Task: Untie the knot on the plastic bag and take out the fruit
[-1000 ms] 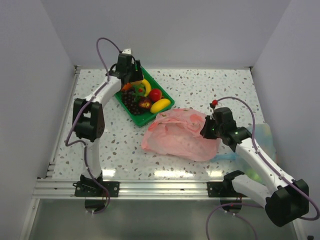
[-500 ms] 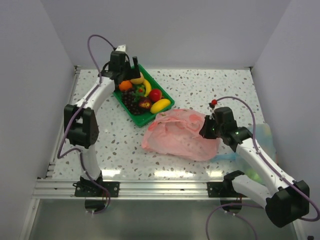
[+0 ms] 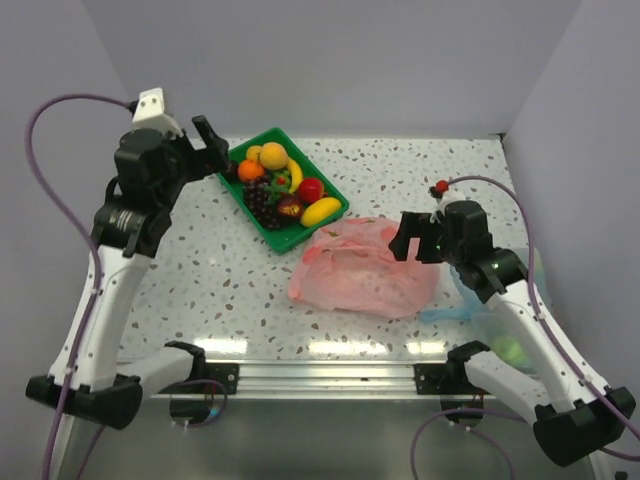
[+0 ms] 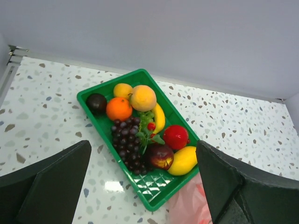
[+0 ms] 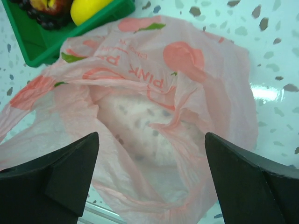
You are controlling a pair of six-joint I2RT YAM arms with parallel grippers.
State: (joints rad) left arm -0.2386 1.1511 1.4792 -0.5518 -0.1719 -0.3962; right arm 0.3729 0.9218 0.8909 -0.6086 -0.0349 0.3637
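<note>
The left gripper [image 3: 214, 150] hangs open and empty, left of the tray [image 4: 156, 184] holding the fruit [image 3: 280, 190]. The bag [image 3: 360, 275] lies limp beside the tray, under the right gripper [image 3: 417, 240], which is also open. The film looks light and slippery, so a rim fold is probably best to pinch.

A robotics lab test cell is shown. The speckled surface [image 3: 400, 170] is boxed in on three sides by plain pale walls [image 3: 350, 60]. An aluminium rail [image 3: 320, 376] is fixed along its near edge, and two white robot arms, left [image 3: 105, 290] and right [image 3: 530, 320], are bolted there, with purple cables [image 3: 70, 97] left looping in the open. Toy fruit [image 4: 176, 136] is set out as props in a green tray [image 4: 156, 186].
</note>
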